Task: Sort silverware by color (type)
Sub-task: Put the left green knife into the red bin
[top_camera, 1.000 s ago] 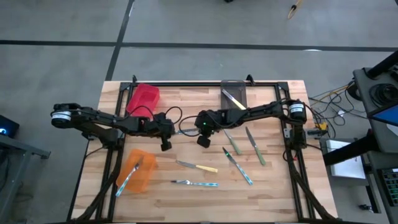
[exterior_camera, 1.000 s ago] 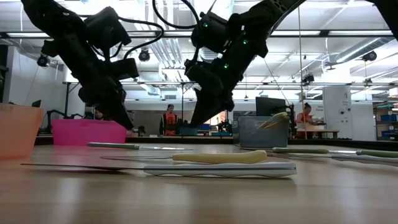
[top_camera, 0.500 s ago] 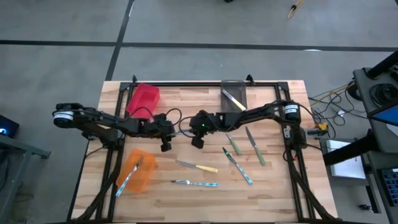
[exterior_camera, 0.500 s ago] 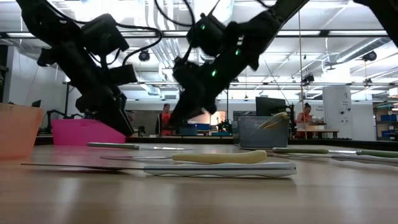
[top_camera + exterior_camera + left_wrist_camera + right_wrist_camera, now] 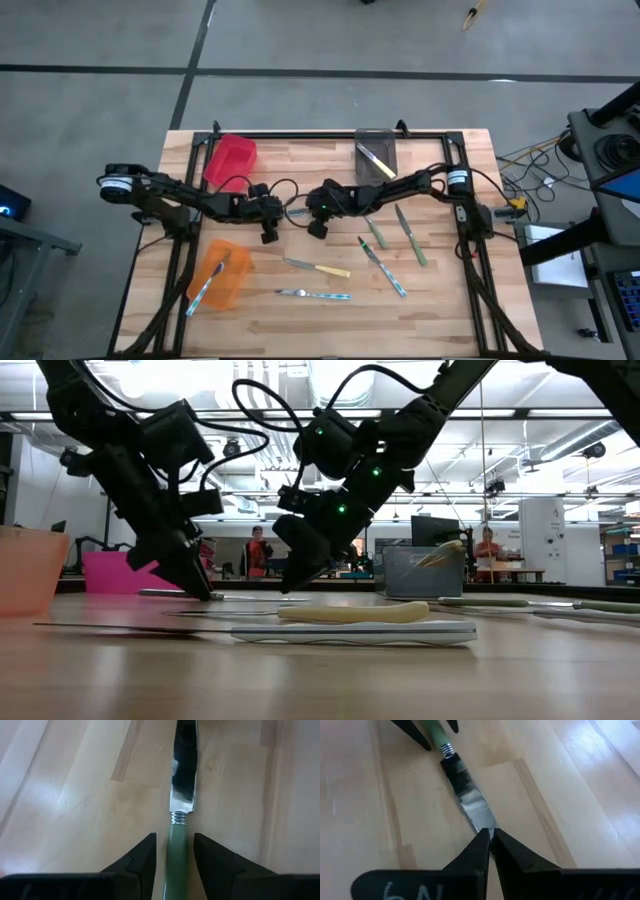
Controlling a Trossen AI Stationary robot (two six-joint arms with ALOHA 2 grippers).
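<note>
A green-handled knife (image 5: pixel 176 851) lay flat on the worktop (image 5: pixel 440 300), just in front of the red bin (image 5: pixel 231 160). The left gripper (image 5: pixel 173 855) had its fingers (image 5: pixel 143 857) spread loosely either side of the handle, not squeezing it. The right gripper (image 5: pixel 490 845) sat at the blade tip, fingers clenched together, right by the knife.

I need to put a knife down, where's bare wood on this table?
Free: the near right corner of the table, beyond the blue knife; also between the red bin and grey bin. Crowded: the middle, where both end effectors meet on the green knife.
</note>
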